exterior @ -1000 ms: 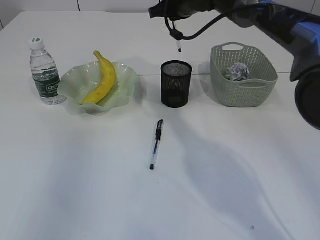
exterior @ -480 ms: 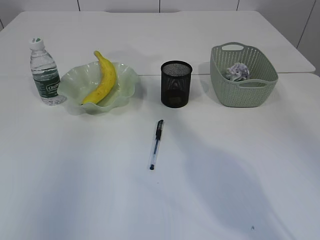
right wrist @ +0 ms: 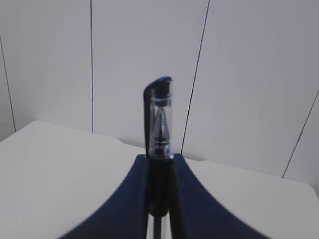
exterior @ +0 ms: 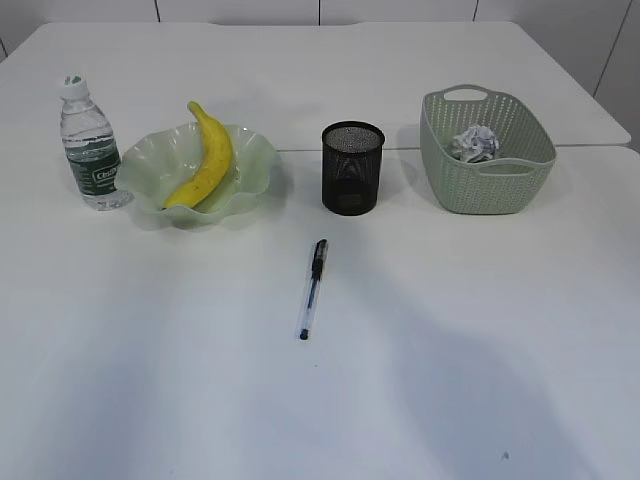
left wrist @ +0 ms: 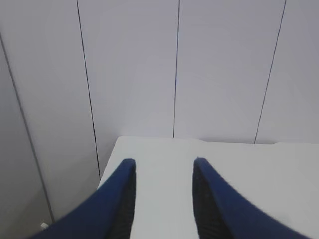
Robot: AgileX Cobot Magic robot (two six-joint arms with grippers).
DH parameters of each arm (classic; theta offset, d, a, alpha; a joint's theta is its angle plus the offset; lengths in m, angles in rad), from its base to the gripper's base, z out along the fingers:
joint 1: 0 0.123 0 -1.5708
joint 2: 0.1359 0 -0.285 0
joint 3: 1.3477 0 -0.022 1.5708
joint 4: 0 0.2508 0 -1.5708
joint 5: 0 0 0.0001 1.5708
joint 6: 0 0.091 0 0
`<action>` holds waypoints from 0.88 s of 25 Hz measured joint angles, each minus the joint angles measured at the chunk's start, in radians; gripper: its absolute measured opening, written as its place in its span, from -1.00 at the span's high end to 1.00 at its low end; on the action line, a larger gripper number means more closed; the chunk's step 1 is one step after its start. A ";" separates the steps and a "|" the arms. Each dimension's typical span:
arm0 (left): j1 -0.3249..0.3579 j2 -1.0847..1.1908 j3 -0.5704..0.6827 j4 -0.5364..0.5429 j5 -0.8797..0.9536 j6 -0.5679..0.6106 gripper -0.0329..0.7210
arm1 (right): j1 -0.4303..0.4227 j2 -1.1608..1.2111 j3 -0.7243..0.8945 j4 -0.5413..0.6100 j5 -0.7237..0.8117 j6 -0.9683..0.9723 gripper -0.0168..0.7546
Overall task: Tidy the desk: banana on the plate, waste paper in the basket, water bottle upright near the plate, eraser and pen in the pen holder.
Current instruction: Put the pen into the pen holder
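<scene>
The banana lies on the pale green plate, and the water bottle stands upright just left of it. Crumpled waste paper sits in the basket. A pen lies on the desk in front of the black pen holder. The eraser is out of view. Neither arm shows in the exterior view. My right gripper is shut on another capped pen, which stands upright, cap end up. My left gripper is open and holds nothing.
Both wrist views look over the desk's far edge at a panelled white wall. A seam between two tabletops runs behind the plate and the basket.
The right arm, which hung above the pen holder a second ago, has pulled out of the exterior view. Its shadow on the desk has faded. Nothing on the desk moved.
</scene>
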 joint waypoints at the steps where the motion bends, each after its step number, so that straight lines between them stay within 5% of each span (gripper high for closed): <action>1: 0.000 0.001 0.000 -0.002 -0.005 0.000 0.22 | 0.000 -0.018 0.000 0.000 0.001 0.000 0.80; 13: 0.000 0.033 0.000 -0.047 -0.045 0.000 0.22 | 0.000 -0.244 0.008 0.000 0.069 -0.052 0.80; 22: 0.000 0.033 0.000 -0.065 -0.069 0.000 0.22 | 0.000 -0.447 0.208 0.013 0.082 -0.066 0.80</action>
